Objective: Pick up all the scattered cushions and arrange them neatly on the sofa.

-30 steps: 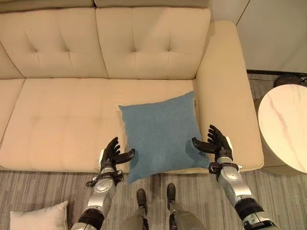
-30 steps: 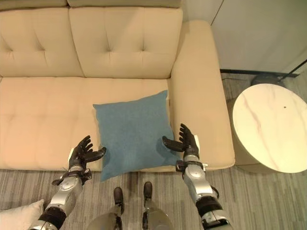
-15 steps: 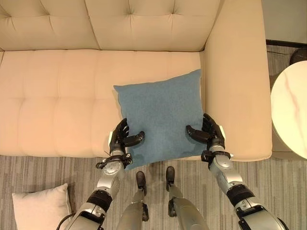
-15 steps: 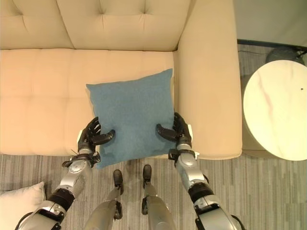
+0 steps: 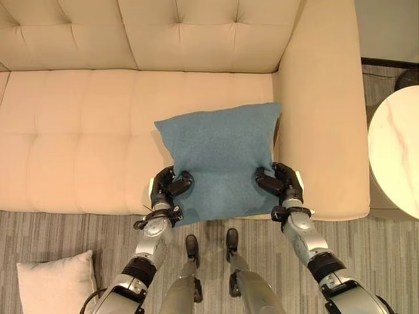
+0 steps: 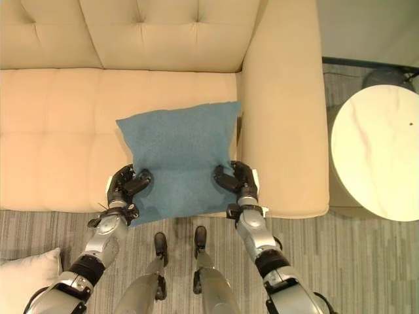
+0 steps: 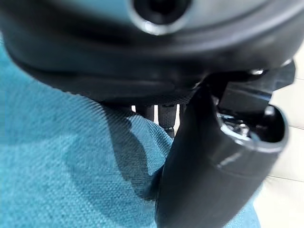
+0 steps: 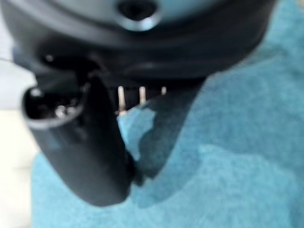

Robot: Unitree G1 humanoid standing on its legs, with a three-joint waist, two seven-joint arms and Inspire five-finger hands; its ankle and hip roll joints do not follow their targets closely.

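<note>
A blue square cushion (image 5: 219,154) lies on the beige sofa (image 5: 78,137) seat, up against the right armrest, with its near edge over the seat's front. My left hand (image 5: 165,186) is shut on the cushion's near left side, thumb pressed into the fabric (image 7: 71,175). On the near right side my right hand (image 5: 283,184) is shut on it the same way, and the cloth (image 8: 228,156) bunches between the two. A white cushion (image 5: 55,288) lies on the floor at the lower left.
A round marble-topped side table (image 5: 396,163) stands right of the sofa's armrest (image 5: 324,104). The sofa seat left of the blue cushion is bare. Grey striped carpet (image 5: 366,242) runs along the sofa's front.
Both hands have closed from open onto the cushion's near sides. The cushion is squeezed narrower at its near end and its far edge has puffed up.
</note>
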